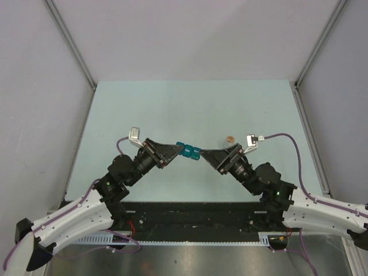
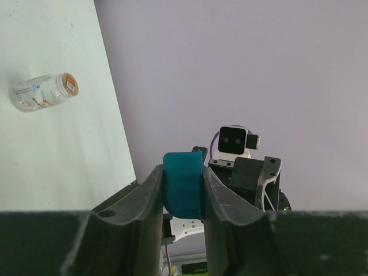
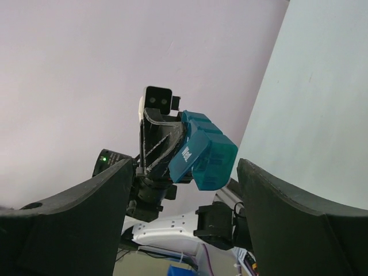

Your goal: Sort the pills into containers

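**Pill box held off the table by the left arm; right arm not gripping**

Top view: The blue pill box [image 1: 190, 152] is held in the air over the middle of the table [image 1: 172, 109], somewhat nearer the near edge than the far one. The left gripper [image 1: 181, 148] has it by one end. The right gripper [image 1: 202, 155] meets it from the other side; contact cannot be confirmed here. A small bottle [image 1: 229, 138] stands on the table just beyond, towards the right edge. No loose pills can be made out.

Left wrist view: The left gripper [image 2: 183, 178] is clamped on the pill box [image 2: 183, 187], with a finger pressed flat on each face. The bottle [image 2: 43, 92] stands upright.

Right wrist view: The right gripper [image 3: 185, 167] is spread wide with nothing between its fingers. The pill box [image 3: 207, 158] hangs ahead of it, tilted, with one end in the left gripper [image 3: 161, 138].

Assessment: The box looks like light, rigid, smooth plastic. It is likely to slip or pivot if it is pinched at one end only. The hinged lids may spring open under pressure. Hold it across the long flat sides near the free end, keeping clear of the lid tabs.
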